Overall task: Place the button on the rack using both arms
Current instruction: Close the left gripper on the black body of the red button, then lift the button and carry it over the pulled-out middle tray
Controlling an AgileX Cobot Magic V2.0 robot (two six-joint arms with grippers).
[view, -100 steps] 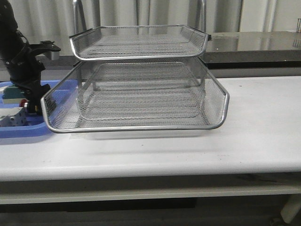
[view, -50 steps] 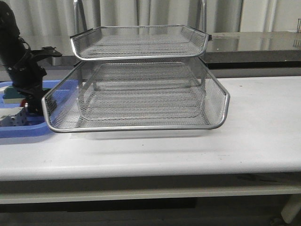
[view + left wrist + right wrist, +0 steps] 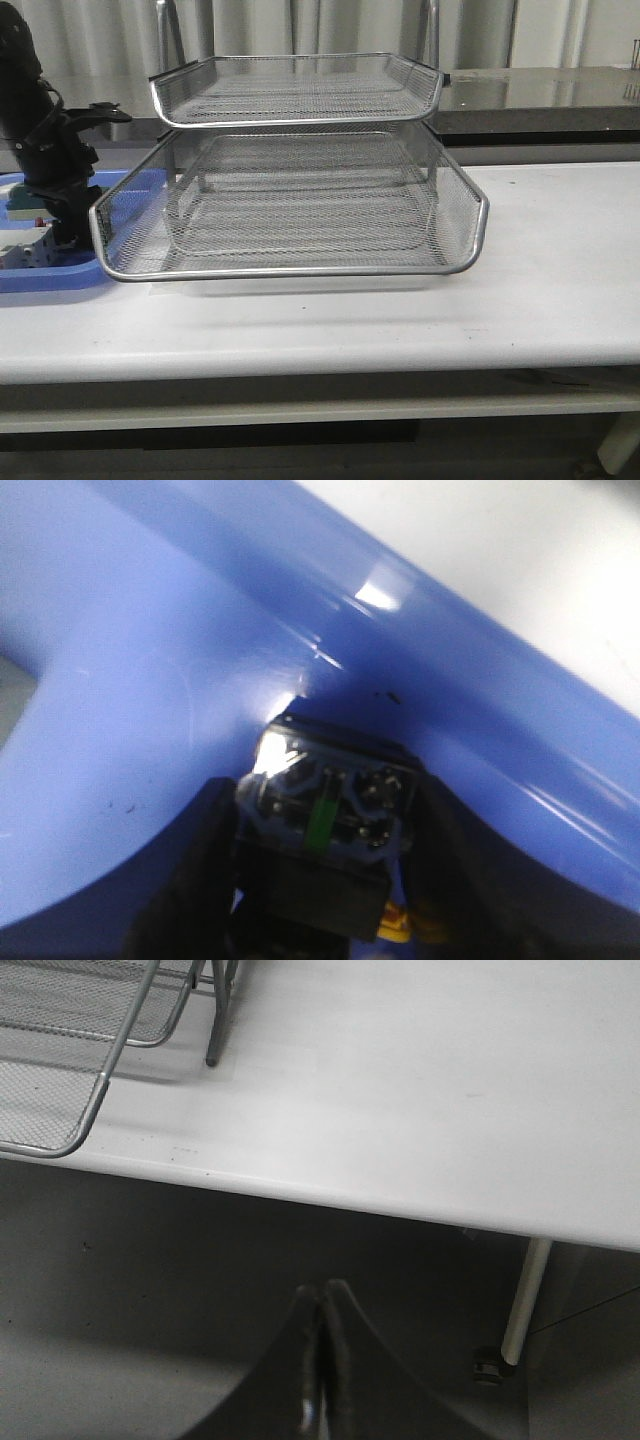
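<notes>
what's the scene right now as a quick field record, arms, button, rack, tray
left gripper: down in the blue tray, fingers either side of the button
right gripper: shut, empty, off the table's edge
rack: on the table, visible tiers hold nothing
button: in the tray, not lifted

The right pincer (image 3: 318,1360), closed, hangs off the table (image 3: 420,1110) edge near the rack (image 3: 100,1020).

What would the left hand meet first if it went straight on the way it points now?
Probably the floor of the blue tray. The left hand points down into it, fingers on either side of the button, which sits between them. How far the floor lies beyond is unclear.
</notes>
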